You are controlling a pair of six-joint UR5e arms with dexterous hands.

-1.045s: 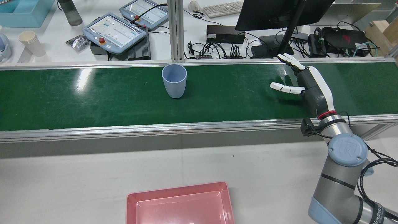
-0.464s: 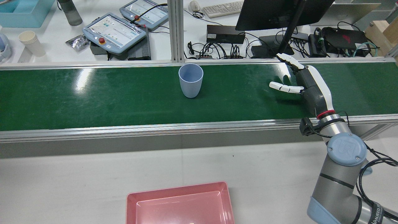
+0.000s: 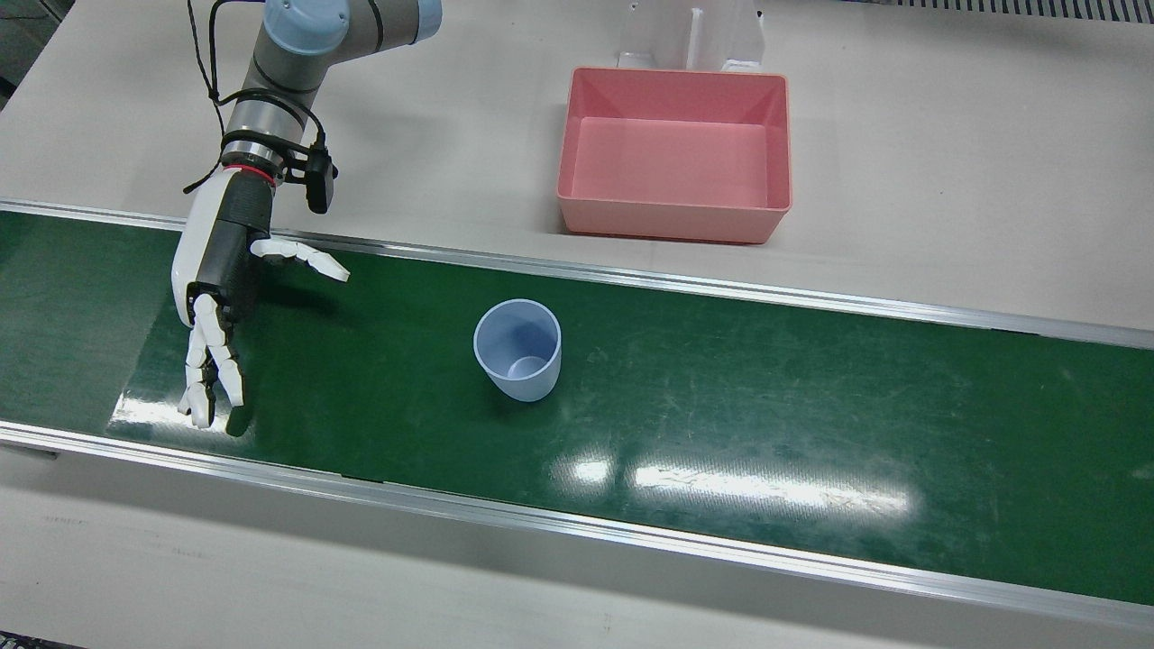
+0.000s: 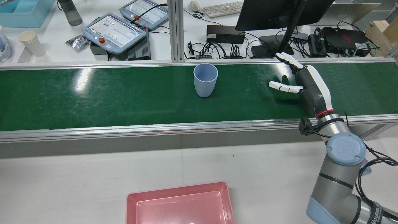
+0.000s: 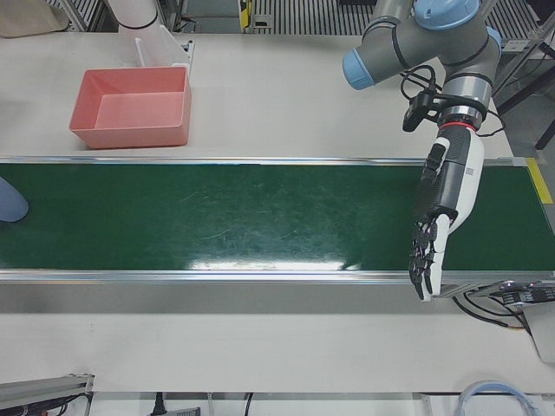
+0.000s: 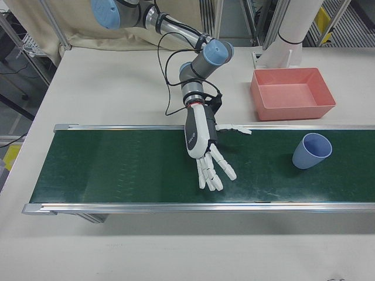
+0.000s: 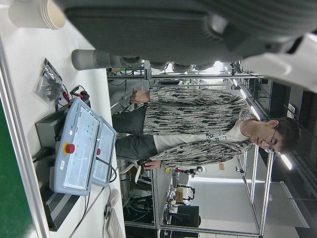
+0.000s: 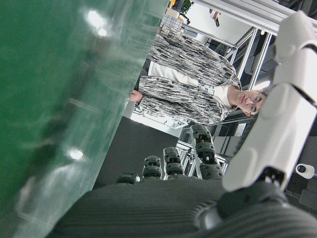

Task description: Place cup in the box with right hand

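Observation:
A light blue cup (image 3: 518, 351) (image 4: 205, 80) (image 6: 310, 151) stands upright on the green belt (image 3: 766, 397), empty. My right hand (image 3: 216, 288) (image 4: 306, 82) (image 6: 202, 143) hovers open over the belt, fingers spread, well apart from the cup and holding nothing. The pink box (image 3: 674, 221) (image 4: 177, 189) (image 6: 293, 111) sits empty on the pale table beside the belt. The left-front view shows my left hand (image 5: 438, 208) stretched open over the belt's other end, with the cup (image 5: 7, 201) at that view's left edge.
Past the belt's far rail lies a desk with teach pendants (image 4: 113, 31), a monitor (image 4: 279, 12), cables and stacked paper cups (image 4: 31, 42). A white pedestal (image 3: 690, 36) stands behind the box. A person (image 7: 198, 129) stands beyond the desk.
The cup has travelled along the belt toward my right hand, rightward in the rear view. The right hand has barely shifted and stays open.

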